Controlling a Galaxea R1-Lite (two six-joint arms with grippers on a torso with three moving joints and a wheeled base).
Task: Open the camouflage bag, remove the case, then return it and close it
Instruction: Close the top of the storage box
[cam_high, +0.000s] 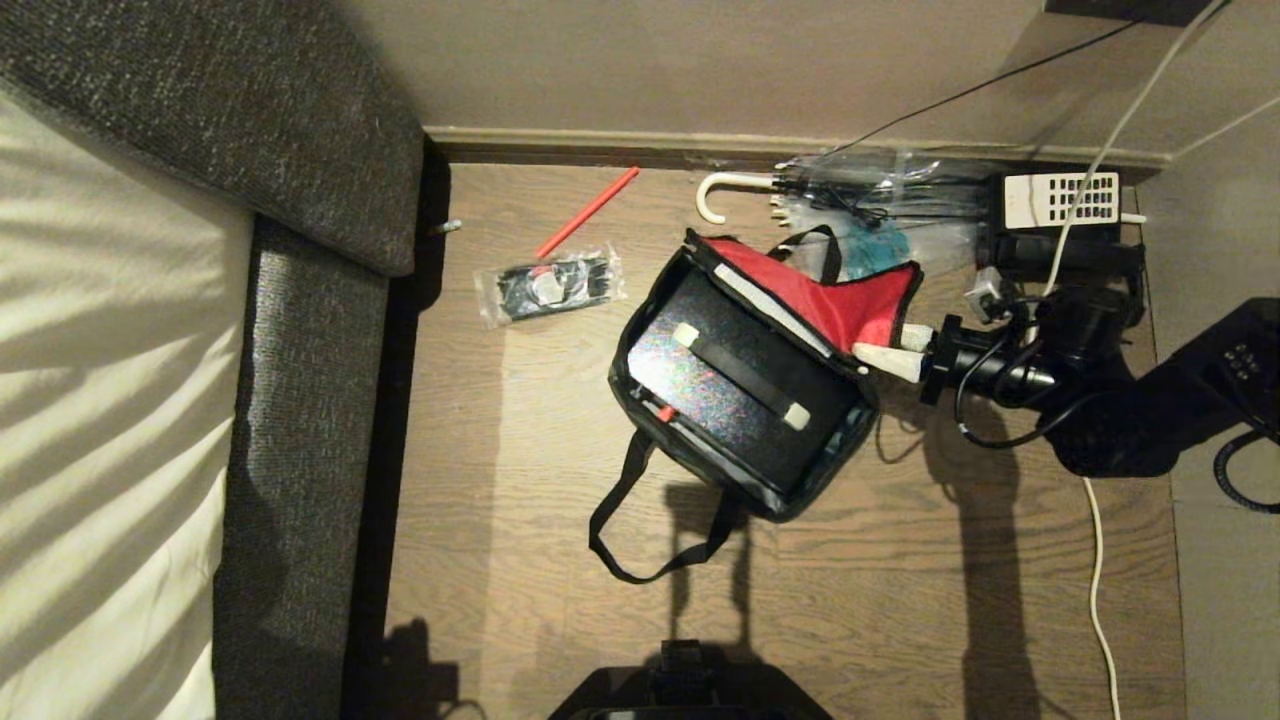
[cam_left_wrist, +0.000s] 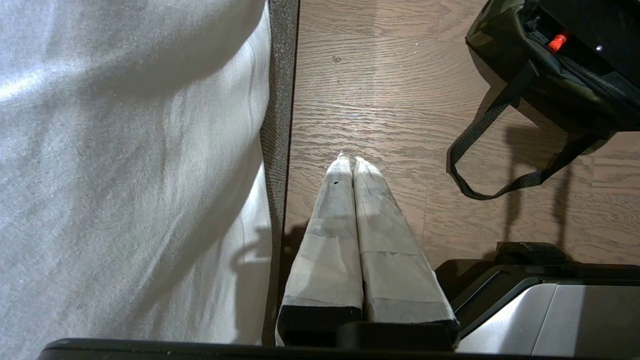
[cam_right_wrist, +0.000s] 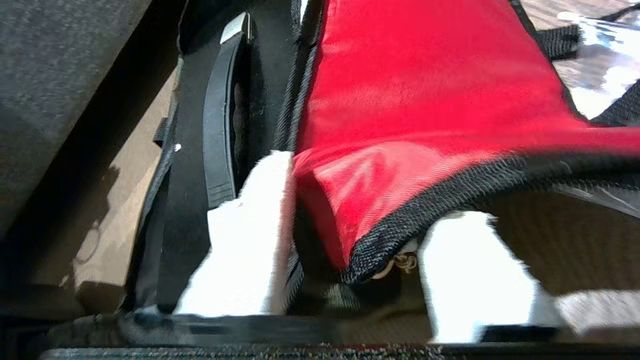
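Observation:
The camouflage bag (cam_high: 800, 488) lies open on the wooden floor, its red-lined flap (cam_high: 835, 300) folded back to the right. Inside it the black speckled case (cam_high: 680, 385) lies flat with its strap handle (cam_high: 745, 375) on top and a small red latch (cam_high: 664, 412) at its near edge. My right gripper (cam_high: 895, 350) is at the flap's right corner. In the right wrist view this gripper (cam_right_wrist: 365, 195) is open, and the flap's black-trimmed corner (cam_right_wrist: 380, 250) hangs loose between its white fingers (cam_right_wrist: 240, 240). My left gripper (cam_left_wrist: 350, 161) is parked above the floor beside the bed, shut and empty.
A grey bed frame (cam_high: 300, 300) with white bedding runs along the left. A clear packet of black items (cam_high: 550, 285) and a red stick (cam_high: 588, 212) lie to the back left of the bag. An umbrella (cam_high: 850, 185), a telephone (cam_high: 1060, 200) and cables crowd the wall. The bag's strap loop (cam_high: 640, 530) trails forward.

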